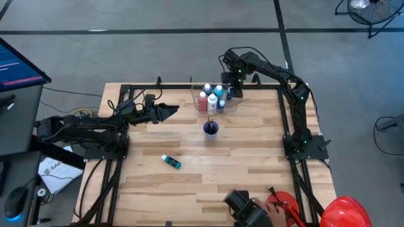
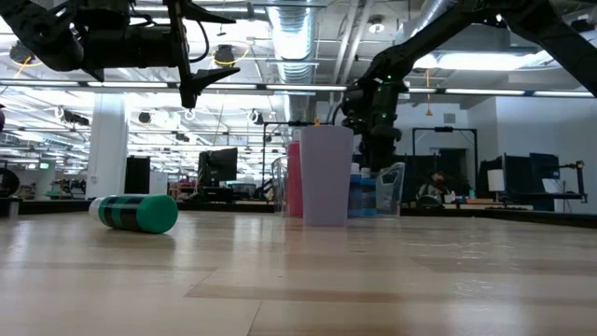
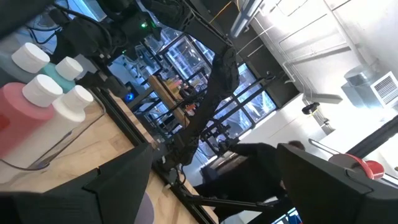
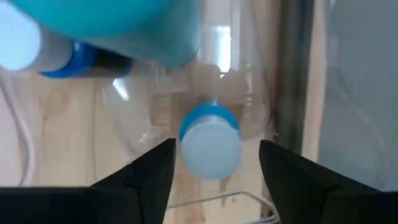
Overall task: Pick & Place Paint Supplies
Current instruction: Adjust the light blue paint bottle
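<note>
We see a wooden table [image 1: 252, 170] with two dark arms over it. At its far edge stands a clear plastic tub [image 1: 214, 99] holding white-capped paint bottles: a red bottle [image 1: 202, 101], a light blue bottle [image 1: 213, 103] and a teal one [image 1: 219, 92]. The right gripper [image 1: 231, 88] hangs over the tub's right end; in its wrist view its fingers [image 4: 146, 174] stand spread on either side of a blue bottle's white cap [image 4: 210, 144], not touching it. The left gripper [image 1: 169, 111] hovers above the table left of the tub, fingers [image 3: 118, 180] spread wide and empty. Just near of the tub sits a small blue-purple cup [image 1: 211, 128]. A teal tube [image 1: 171, 161] lies alone on the table, nearer and to the left, well apart from both grippers.
</note>
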Tool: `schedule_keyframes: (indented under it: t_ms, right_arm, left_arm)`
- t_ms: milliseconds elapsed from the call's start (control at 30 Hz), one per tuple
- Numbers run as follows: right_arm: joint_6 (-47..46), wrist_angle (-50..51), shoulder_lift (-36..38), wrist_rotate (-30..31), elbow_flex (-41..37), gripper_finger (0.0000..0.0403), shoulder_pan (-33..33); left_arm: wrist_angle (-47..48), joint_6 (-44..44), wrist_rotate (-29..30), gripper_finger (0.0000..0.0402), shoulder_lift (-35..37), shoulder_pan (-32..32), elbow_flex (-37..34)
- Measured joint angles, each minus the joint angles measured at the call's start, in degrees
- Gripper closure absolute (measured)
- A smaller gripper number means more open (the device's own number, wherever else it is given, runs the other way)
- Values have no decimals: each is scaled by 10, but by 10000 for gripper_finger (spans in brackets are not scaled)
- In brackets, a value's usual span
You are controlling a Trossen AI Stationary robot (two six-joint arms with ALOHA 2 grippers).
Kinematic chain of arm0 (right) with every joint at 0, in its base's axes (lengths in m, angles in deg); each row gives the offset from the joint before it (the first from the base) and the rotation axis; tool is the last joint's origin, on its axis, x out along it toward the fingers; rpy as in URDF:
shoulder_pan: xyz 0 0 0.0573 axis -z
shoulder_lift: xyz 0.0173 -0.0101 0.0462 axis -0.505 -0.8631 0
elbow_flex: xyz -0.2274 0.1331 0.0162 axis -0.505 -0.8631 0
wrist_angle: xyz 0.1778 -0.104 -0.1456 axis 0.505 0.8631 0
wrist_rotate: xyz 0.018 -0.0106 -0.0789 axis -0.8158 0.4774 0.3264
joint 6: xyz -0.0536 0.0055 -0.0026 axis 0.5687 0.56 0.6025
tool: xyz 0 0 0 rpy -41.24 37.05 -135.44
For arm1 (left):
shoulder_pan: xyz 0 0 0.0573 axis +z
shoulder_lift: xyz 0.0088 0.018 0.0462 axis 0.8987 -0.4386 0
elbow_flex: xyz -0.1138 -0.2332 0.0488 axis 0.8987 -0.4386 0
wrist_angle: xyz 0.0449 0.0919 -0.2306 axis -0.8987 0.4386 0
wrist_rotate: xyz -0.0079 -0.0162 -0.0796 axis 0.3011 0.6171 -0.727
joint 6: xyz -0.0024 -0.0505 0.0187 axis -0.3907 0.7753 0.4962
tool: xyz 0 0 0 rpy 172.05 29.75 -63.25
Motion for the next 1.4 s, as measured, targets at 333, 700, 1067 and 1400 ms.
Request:
schedule_keyframes:
  t_ms: [333,700,1067,1400]
  right_arm:
    - [-1,-26,0,0,0,179,0]
    - [-1,-23,0,1,0,196,0]
    - [13,-24,0,1,0,282,-16]
    - [11,-67,0,22,-1,255,-23]
  left_arm:
    - [0,0,10,66,0,0,0]
    - [3,0,10,66,0,0,0]
    - [7,0,10,66,0,0,0]
    - [9,0,10,66,0,0,0]
